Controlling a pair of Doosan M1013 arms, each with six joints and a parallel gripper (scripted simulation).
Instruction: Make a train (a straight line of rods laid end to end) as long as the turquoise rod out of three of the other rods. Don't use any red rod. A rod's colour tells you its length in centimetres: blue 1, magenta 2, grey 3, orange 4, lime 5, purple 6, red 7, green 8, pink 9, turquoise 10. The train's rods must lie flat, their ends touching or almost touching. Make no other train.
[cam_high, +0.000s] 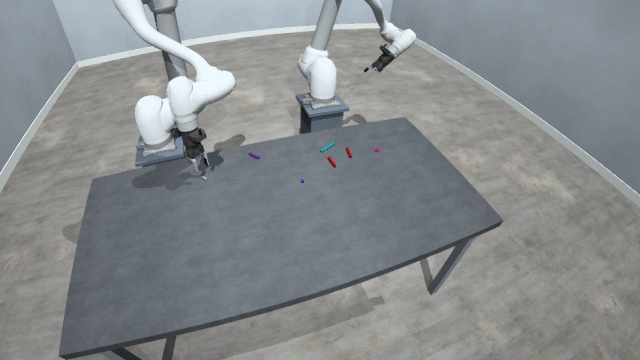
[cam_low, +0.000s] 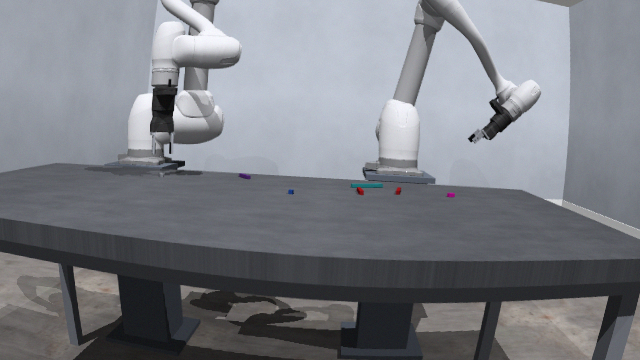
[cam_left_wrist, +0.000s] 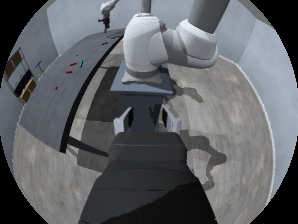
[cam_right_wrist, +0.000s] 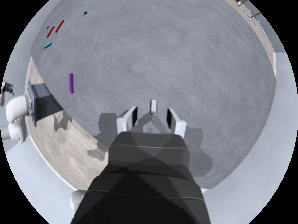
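My right gripper (cam_high: 201, 168) (cam_low: 162, 151) (cam_right_wrist: 152, 113) is open and empty, above the short grey rod (cam_high: 204, 178) (cam_low: 161, 174) (cam_right_wrist: 153, 106), which lies flat. The purple rod (cam_high: 254, 156) (cam_low: 244, 176) (cam_right_wrist: 71, 83) lies flat near the arms' edge of the table. The small blue rod (cam_high: 302, 181) (cam_low: 291, 192) (cam_right_wrist: 85, 13) lies farther in. The turquoise rod (cam_high: 328, 147) (cam_low: 366, 185) (cam_left_wrist: 81, 63) lies flat by the same edge as the purple one. None of these rods touch. My left gripper (cam_high: 370, 71) (cam_low: 474, 138) (cam_left_wrist: 147, 113) is open and empty, raised beyond the table.
Two red rods, one (cam_high: 332, 162) (cam_low: 360, 191) nearer the turquoise rod and one (cam_high: 349, 152) (cam_low: 398, 191) to its right, lie apart. A magenta rod (cam_high: 377, 150) (cam_low: 451, 195) (cam_left_wrist: 56, 88) lies farther right. The table (cam_high: 225, 240) (cam_low: 250, 215) carries all rods.
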